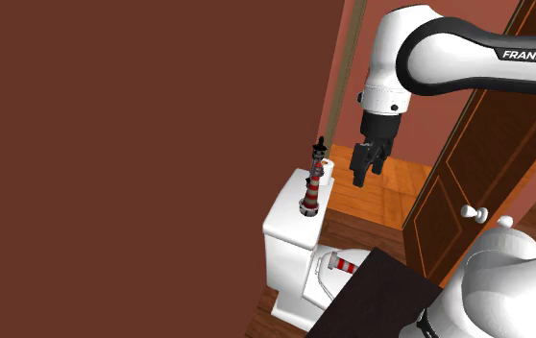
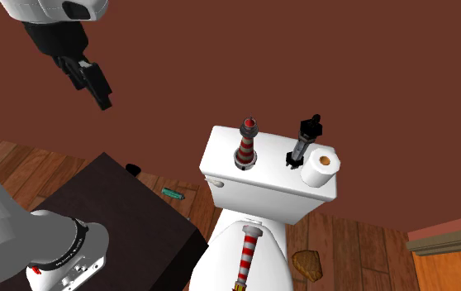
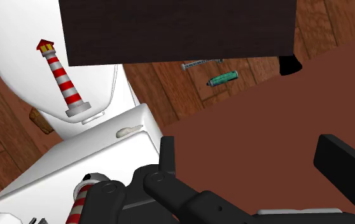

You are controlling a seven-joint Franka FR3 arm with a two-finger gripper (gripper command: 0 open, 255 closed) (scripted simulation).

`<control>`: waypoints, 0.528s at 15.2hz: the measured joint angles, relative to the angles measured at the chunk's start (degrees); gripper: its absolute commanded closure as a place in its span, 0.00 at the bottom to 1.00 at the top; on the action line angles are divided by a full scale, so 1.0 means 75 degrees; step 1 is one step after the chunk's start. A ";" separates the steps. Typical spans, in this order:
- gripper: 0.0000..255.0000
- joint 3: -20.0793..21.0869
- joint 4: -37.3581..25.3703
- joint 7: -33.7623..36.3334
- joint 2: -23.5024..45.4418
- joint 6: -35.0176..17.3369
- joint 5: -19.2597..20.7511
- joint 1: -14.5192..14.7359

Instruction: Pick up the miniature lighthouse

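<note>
A red-and-white striped miniature lighthouse stands upright on the white toilet tank. A second striped lighthouse lies flat on the toilet lid. My black gripper hangs in the air, above the tank and off to the shoulder view's right. Its fingers stand apart with nothing between them. In the wrist view the upright lighthouse peeks out beside the gripper's body.
A black lighthouse-shaped figure and a toilet paper roll share the tank top. The dark stand sits close beside the toilet. A teal object lies on the wooden floor. A brown door stands open.
</note>
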State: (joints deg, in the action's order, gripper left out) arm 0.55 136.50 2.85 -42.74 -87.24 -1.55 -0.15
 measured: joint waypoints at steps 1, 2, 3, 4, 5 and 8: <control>0.00 0.0000 0.0000 0.0000 0.0000 0.0000 0.0000 0.0000; 0.00 -0.0030 -0.0034 -0.0034 0.0115 -0.0070 0.0030 -0.0017; 0.00 -0.0123 -0.0105 -0.0135 0.0301 -0.0165 0.0108 -0.0063; 0.00 -0.0193 -0.0140 -0.0212 0.0468 -0.0273 0.0170 -0.0099; 0.00 -0.0278 -0.0252 -0.0306 0.0710 -0.0383 0.0241 -0.0141; 0.00 -0.0523 -0.0687 -0.0576 0.1539 -0.0711 0.0423 -0.0259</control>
State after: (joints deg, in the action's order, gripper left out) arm -3.38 131.35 -1.47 -31.20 -92.57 1.63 -2.09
